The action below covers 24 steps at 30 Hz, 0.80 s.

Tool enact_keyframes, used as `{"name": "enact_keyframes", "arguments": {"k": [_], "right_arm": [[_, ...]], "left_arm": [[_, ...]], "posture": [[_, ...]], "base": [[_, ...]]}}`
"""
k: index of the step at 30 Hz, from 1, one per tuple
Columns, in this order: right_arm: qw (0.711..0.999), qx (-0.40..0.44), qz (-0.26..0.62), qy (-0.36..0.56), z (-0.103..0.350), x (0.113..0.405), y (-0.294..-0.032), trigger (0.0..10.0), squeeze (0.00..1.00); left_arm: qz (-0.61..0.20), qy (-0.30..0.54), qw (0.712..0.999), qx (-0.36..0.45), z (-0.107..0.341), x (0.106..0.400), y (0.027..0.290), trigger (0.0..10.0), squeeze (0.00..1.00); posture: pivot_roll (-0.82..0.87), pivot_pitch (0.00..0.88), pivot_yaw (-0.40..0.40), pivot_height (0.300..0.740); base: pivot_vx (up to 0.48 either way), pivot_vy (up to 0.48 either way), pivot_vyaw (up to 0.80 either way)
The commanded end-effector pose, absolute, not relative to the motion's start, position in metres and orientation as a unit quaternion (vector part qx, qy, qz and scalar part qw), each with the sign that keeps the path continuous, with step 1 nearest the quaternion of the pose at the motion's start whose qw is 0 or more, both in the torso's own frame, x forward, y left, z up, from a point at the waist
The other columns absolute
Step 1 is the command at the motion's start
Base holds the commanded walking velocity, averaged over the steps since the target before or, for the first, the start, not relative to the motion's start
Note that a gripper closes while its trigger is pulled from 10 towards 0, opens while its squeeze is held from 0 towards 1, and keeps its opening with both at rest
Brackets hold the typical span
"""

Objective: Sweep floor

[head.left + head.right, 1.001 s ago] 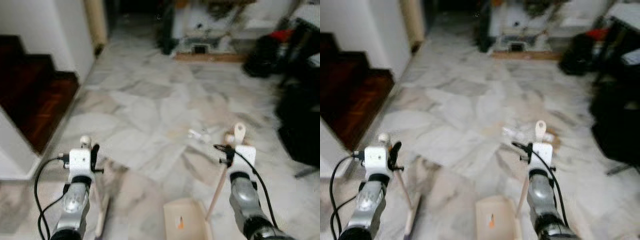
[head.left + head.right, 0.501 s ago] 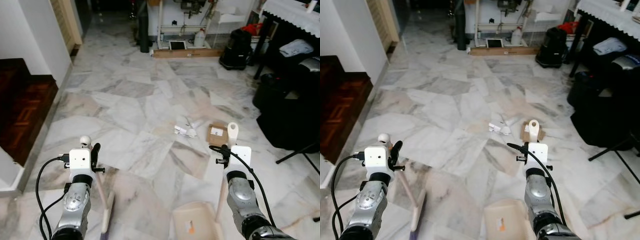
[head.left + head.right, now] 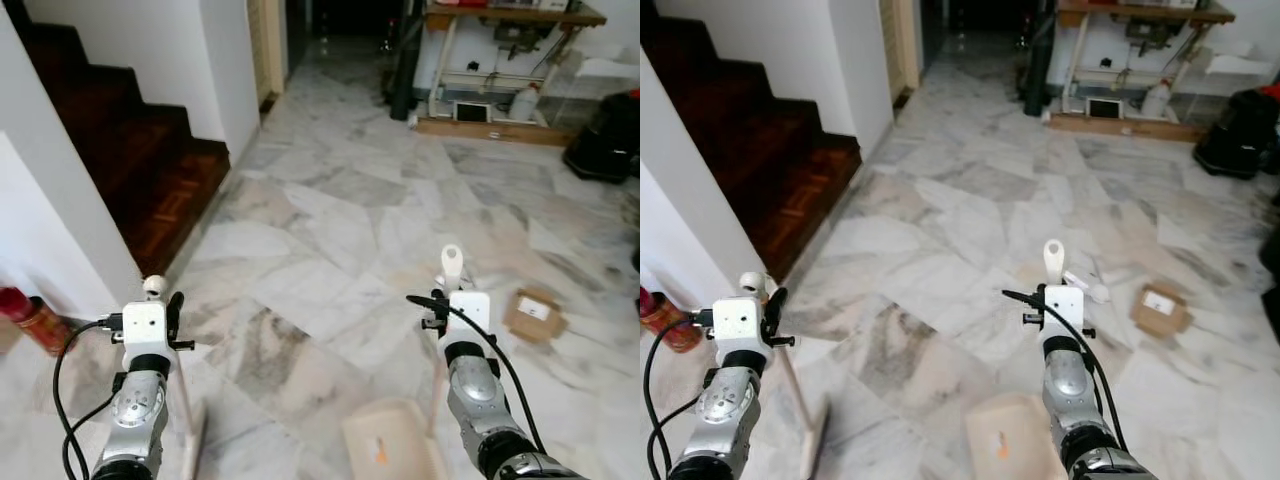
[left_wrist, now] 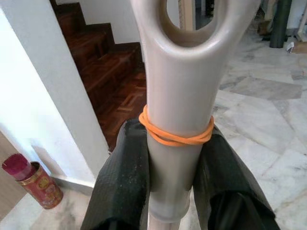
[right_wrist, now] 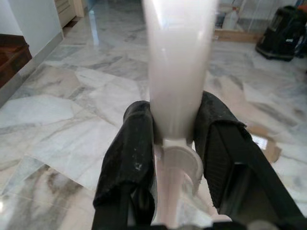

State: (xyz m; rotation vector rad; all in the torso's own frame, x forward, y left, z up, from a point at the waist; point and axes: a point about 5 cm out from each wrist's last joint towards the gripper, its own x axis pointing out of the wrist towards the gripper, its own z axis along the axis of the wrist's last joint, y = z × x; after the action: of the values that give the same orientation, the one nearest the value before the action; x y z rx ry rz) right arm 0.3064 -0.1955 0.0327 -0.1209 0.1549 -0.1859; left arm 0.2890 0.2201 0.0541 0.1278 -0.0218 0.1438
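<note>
My left gripper (image 4: pixel 175 158) is shut on the beige broom handle (image 4: pixel 177 96), just below an orange rubber band. The broom head (image 3: pixel 192 445) rests on the marble floor at the lower left. My right gripper (image 5: pixel 175 129) is shut on the pale upright handle (image 5: pixel 177 62) of the beige dustpan (image 3: pixel 385 448), which sits on the floor between the arms. White scraps of litter (image 3: pixel 1085 285) lie just beyond the right gripper (image 3: pixel 452 295). A small flattened cardboard box (image 3: pixel 530 313) lies to their right.
Dark wooden stairs (image 3: pixel 130 150) rise at the left behind a white wall (image 3: pixel 50 230). A red can (image 3: pixel 30 318) stands at the wall's foot. A table with clutter (image 3: pixel 500 60) and a black bag (image 3: pixel 610 150) stand at the far right.
The camera has swung left: the red can has come into view, and the box and scraps have shifted right. Both grippers keep their hold on the handles.
</note>
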Motion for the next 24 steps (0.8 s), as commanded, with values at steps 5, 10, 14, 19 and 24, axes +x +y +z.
{"name": "enact_keyframes", "arguments": {"k": [5,10,14,19,24], "right_arm": [[0.993,-0.055,-0.090,0.049,0.0443,0.3143,-0.1928,10.0,0.00],[0.993,-0.055,-0.091,0.047,0.0448,0.3144,-0.1931,10.0,0.00],[0.993,-0.055,-0.090,0.046,0.0451,0.3146,-0.1931,10.0,0.00],[0.993,-0.054,-0.089,0.048,0.0446,0.3146,-0.1930,10.0,0.00],[0.993,-0.050,-0.096,0.055,0.0440,0.3149,-0.1953,10.0,0.00]], "left_arm": [[0.069,-0.026,0.995,0.067,0.0615,0.2934,0.2200,10.0,0.00],[0.070,-0.026,0.995,0.067,0.0614,0.2933,0.2200,10.0,0.00],[0.070,-0.026,0.995,0.067,0.0613,0.2932,0.2198,10.0,0.00],[0.069,-0.026,0.995,0.066,0.0612,0.2931,0.2197,10.0,0.00],[0.069,-0.025,0.995,0.067,0.0610,0.2931,0.2192,10.0,0.00]], "posture": [[0.03,0.000,0.006,0.740],[0.03,0.000,0.005,0.740],[0.04,0.000,0.005,0.740],[0.04,0.000,0.002,0.740],[0.04,0.000,0.002,0.740]], "base": [[0.319,0.144,0.00],[0.332,0.000,0.00],[0.333,0.000,0.00],[0.340,0.000,0.00],[0.339,0.000,-0.28]]}}
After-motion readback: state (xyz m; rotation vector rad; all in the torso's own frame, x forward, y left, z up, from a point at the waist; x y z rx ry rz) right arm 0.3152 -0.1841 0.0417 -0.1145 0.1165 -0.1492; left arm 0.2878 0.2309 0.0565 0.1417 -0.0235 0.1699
